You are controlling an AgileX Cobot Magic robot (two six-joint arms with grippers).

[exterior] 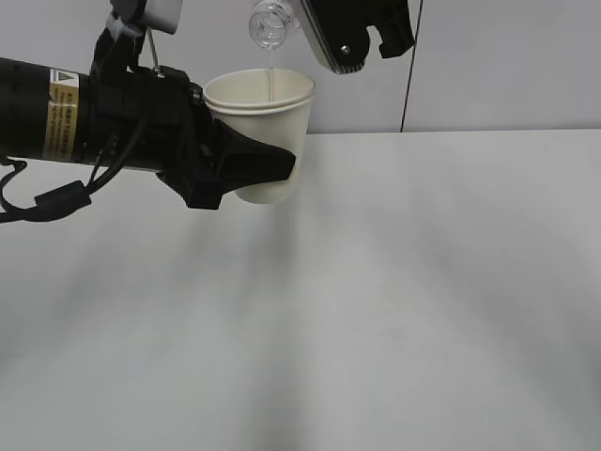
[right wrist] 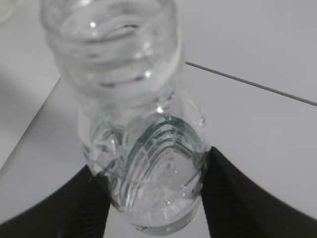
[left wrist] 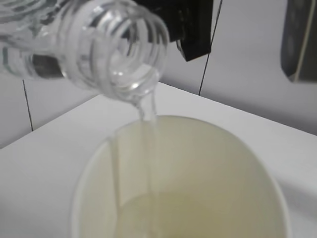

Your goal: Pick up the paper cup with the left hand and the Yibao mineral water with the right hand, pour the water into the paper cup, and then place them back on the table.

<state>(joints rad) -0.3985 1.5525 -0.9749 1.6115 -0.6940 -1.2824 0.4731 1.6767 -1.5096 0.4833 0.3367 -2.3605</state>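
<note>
Water streams from the tilted Yibao mineral water (exterior: 269, 23), clenched in the right claw (right wrist: 153, 198), into the paper cup (exterior: 266, 127) clamped by the left claw (exterior: 246, 162) above the desk (exterior: 423, 301). The bottle mouth sits at twelve o'clock over the rim; a sideways drift or steeper tilt could likely spill water onto the desk.

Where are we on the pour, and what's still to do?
Both pickups look done: the left hand holds the paper cup clear of the table, and the right hand grips the Yibao mineral water. In hand: the bottle is tipped over the rim, a thin stream runs into the cup, and water pools at its bottom. Left: finish pouring, then set both down.
</note>
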